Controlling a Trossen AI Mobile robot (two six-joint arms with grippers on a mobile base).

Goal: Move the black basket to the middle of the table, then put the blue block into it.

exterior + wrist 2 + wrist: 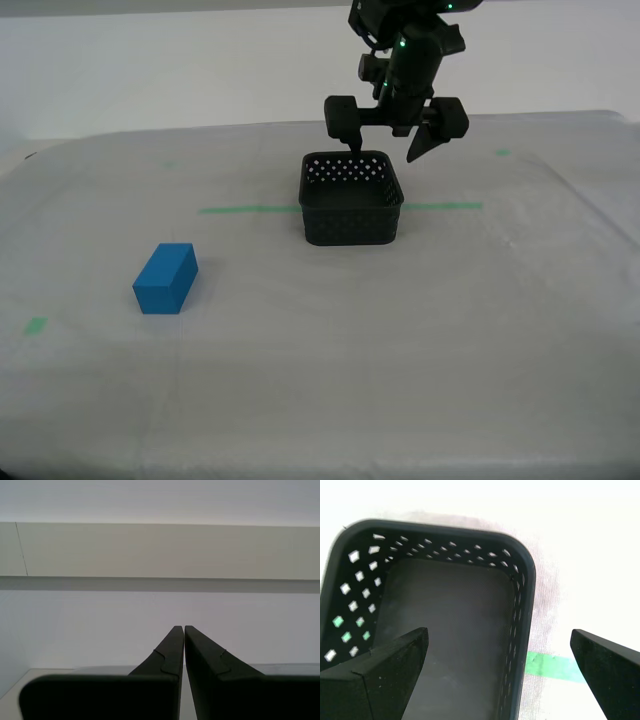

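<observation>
The black basket (351, 200) sits mid-table on the green tape line (248, 209), my first gripper (392, 133) hovering wide open and empty astride its wall; my second gripper (180, 630) is pinched closed, holding nothing. Next, I'd say: lift clear, swing to the blue block (166, 278) at the exterior view's left, and grip it squarely.

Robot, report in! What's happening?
First pincer open above basket rim. Second pincer shut, empty. Blue block alone on table.

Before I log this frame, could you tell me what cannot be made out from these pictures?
- My second claw: its view shows only a bare wall, so its place is unknown.
- Black basket: the first wrist view cuts off its near part.
- Blue block: in the exterior view only.
- Arm above my first claw: cut off by the exterior view's top edge.
</observation>
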